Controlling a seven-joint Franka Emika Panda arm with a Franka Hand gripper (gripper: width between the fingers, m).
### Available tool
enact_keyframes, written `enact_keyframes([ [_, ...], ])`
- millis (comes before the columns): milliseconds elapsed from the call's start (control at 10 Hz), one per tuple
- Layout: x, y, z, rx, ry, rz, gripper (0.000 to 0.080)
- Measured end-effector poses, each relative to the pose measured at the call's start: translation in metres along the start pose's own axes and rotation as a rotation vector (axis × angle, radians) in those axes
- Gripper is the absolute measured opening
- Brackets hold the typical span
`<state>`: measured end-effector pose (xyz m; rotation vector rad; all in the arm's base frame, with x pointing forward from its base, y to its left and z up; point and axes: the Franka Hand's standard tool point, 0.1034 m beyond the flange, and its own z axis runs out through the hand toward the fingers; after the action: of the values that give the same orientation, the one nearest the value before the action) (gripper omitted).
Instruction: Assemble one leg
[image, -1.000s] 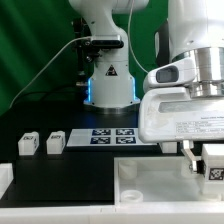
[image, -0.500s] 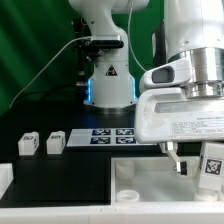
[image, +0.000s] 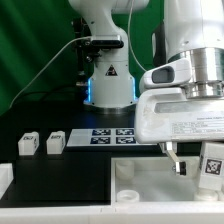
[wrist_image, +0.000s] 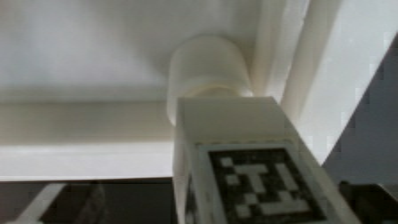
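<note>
A white leg (image: 212, 166) with a black-and-white marker stands upright at the near corner of the white tabletop (image: 130, 186), on the exterior view's right. My gripper (image: 200, 161) hangs around it, open. One finger (image: 178, 162) shows well apart from the leg; the other is past the picture's edge. In the wrist view the leg (wrist_image: 235, 130) runs down to a round socket in the tabletop's (wrist_image: 107, 60) rimmed corner. Two more legs (image: 28, 144) (image: 55, 142) lie on the black table at the exterior view's left.
The marker board (image: 110, 135) lies flat behind the tabletop, in front of the arm's base (image: 108, 80). A green backdrop closes off the rear. A white block (image: 4, 180) sits at the near left edge.
The jaws have opened: the visible finger moved away from the leg toward the exterior view's left. The leg stays standing in the tabletop's corner.
</note>
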<state>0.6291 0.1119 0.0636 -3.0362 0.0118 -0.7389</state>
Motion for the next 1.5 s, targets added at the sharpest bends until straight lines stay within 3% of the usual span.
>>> enact_keyframes([
  [400,-0.001,0.001,0.0,0.0,-0.01,0.001,0.0649],
  [500,-0.005,0.005,-0.007,0.007,-0.087,0.013,0.0649],
  [700,0.004,0.006,-0.031,0.023,-0.115,0.029,0.0649],
  [800,-0.004,0.005,-0.036,0.036,-0.236,0.037,0.0649],
  [900,0.0,0.005,-0.041,0.041,-0.32,0.047,0.0649],
  [1100,0.001,0.007,-0.038,0.038,-0.492,0.059,0.0649],
  [1500,0.003,0.007,-0.036,0.036,-0.486,0.062,0.0649],
])
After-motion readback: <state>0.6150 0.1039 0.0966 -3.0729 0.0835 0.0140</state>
